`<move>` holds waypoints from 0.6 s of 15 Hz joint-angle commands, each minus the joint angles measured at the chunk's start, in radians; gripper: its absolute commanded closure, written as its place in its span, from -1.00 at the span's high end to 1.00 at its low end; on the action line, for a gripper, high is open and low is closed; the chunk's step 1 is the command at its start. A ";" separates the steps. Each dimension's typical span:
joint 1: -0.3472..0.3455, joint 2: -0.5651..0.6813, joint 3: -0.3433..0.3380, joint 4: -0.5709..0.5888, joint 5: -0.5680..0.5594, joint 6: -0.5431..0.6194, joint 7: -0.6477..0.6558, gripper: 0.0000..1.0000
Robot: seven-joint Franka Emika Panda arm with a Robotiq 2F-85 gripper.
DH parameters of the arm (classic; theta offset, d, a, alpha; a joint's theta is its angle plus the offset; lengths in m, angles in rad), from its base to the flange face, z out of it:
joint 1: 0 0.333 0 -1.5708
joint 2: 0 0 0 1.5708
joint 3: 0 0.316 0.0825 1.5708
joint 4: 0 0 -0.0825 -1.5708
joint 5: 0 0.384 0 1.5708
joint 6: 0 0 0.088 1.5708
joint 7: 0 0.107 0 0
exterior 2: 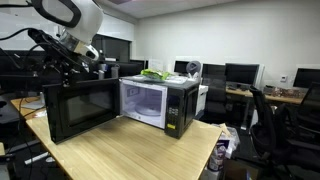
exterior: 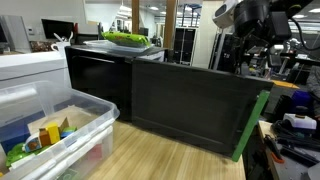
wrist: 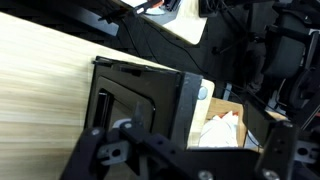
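While my pincer [exterior 2: 66, 68] hangs wide open and holds nothing, the microwave [exterior 2: 160, 103] sits on the worktop [exterior 2: 130, 150] with its door [exterior 2: 82, 108] already swung all the way out. I am just above the door's top edge, not touching. Bare worktop in front leaves me room.

Bright ceiling light, lit oven interior, soft low-resolution frames

Free tabletop [exterior 2: 140, 150] before microwave [exterior 2: 176, 105], open door [exterior 2: 80, 110] alongside.
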State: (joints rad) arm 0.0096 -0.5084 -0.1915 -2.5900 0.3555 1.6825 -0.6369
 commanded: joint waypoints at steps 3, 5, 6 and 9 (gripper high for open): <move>-0.044 0.019 -0.045 0.085 0.005 0.016 0.000 1.00; -0.058 0.045 -0.062 0.124 0.027 0.047 0.022 1.00; -0.065 0.060 -0.069 0.139 0.042 0.074 0.038 1.00; -0.082 0.115 -0.083 0.175 0.089 0.183 0.101 1.00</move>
State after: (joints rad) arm -0.0551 -0.4581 -0.2725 -2.4535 0.3961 1.7955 -0.5909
